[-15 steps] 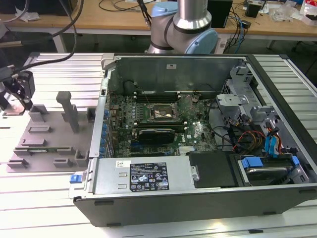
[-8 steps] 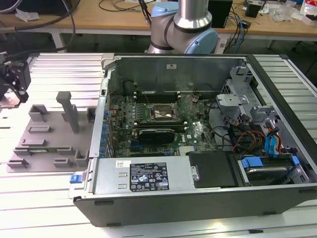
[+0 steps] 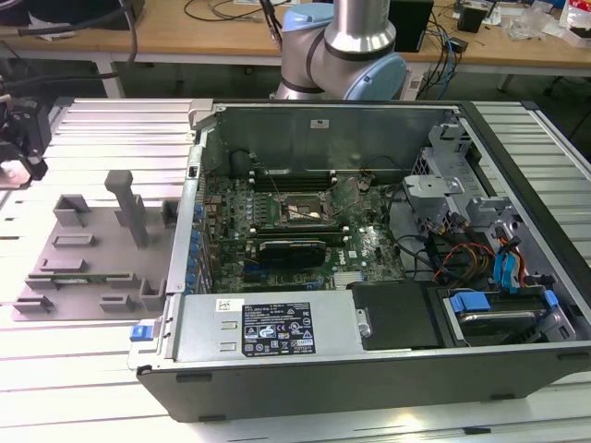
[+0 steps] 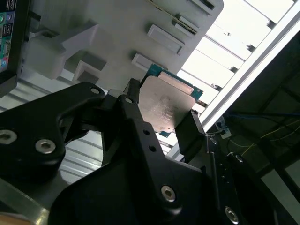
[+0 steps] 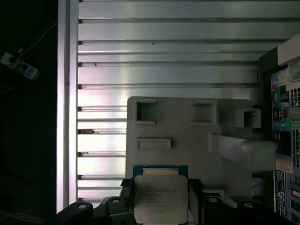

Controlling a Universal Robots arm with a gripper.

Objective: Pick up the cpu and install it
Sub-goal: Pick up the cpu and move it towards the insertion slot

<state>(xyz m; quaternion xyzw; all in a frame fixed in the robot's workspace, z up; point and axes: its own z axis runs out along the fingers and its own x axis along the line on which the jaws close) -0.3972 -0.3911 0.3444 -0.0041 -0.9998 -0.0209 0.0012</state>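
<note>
Far on the exterior view's left, the gripper (image 3: 20, 138) is hovering near the grey holder (image 3: 88, 263), fingers (image 5: 195, 194) clamping the cpu (image 5: 161, 199). Pickup looks done, install pending. The socket (image 3: 303, 210) is sitting well apart rightward, likely demanding a level carry.

The arm (image 3: 343, 41) is showing silver tubes and pale-blue joint caps; the matte-black hand (image 4: 161, 110) is wearing round silver screws (image 4: 45, 146).
</note>
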